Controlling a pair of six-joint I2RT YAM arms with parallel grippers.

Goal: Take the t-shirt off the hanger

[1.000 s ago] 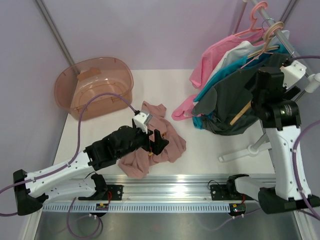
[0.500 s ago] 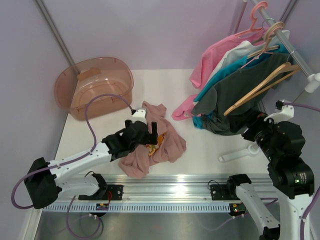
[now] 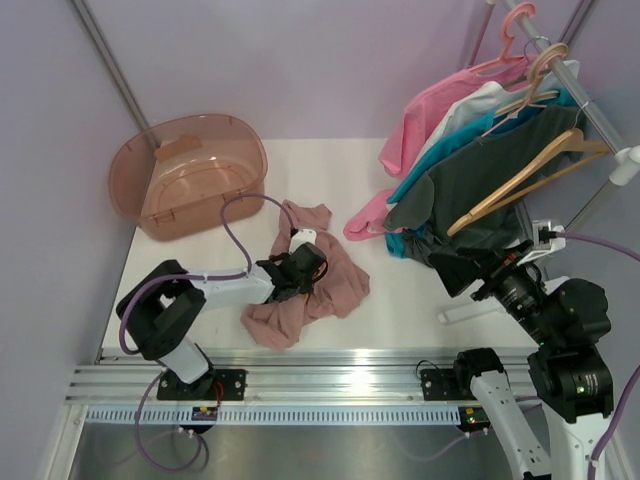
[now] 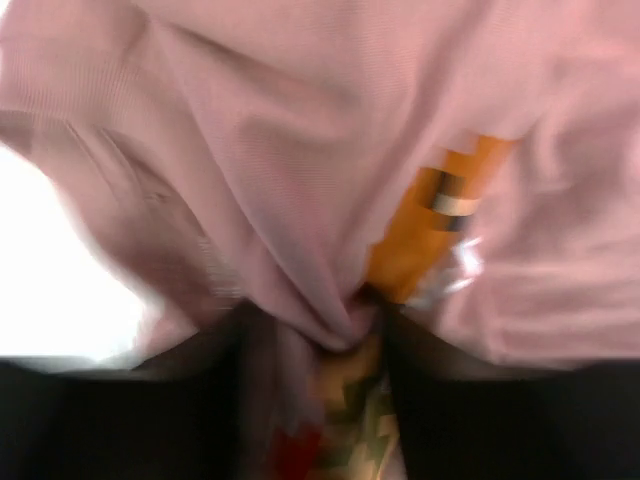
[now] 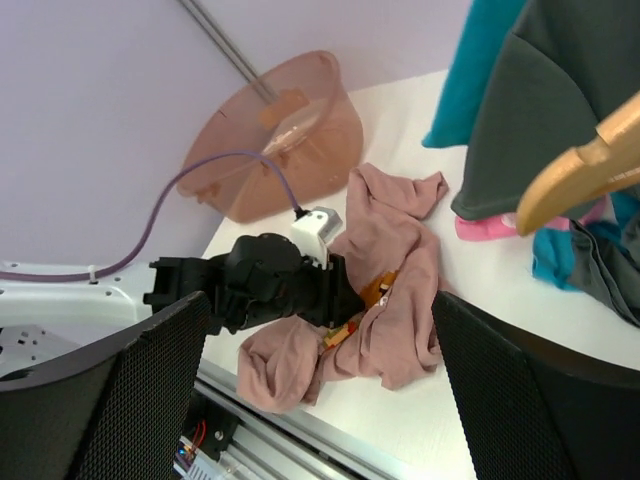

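The dusty mauve t-shirt (image 3: 345, 288) lies crumpled on the white table, its colourful print showing in the folds. My left gripper (image 3: 312, 276) is pressed down into it and shut on a bunch of its fabric. In the left wrist view the pink cloth (image 4: 300, 150) is pinched between the dark fingers of the left gripper (image 4: 335, 345). The wooden hanger (image 3: 530, 172) hangs bare on the rack in front of a dark grey garment. My right gripper (image 3: 478, 272) stands open and empty below the hanger, apart from it. The right wrist view shows the t-shirt (image 5: 400, 250), the left gripper (image 5: 335, 290) and the hanger's end (image 5: 585, 165).
A translucent pink tub (image 3: 190, 170) sits at the back left of the table. The rack on the right carries a bright pink garment (image 3: 430, 110), a teal shirt (image 3: 440, 168), the dark grey garment (image 3: 465, 205) and pink plastic hangers (image 3: 520, 30). Its white foot (image 3: 480, 305) rests on the table.
The left arm folded in, dropped onto the t-shirt and shut on its fabric. The right arm left the hanger and came down toward the near edge.
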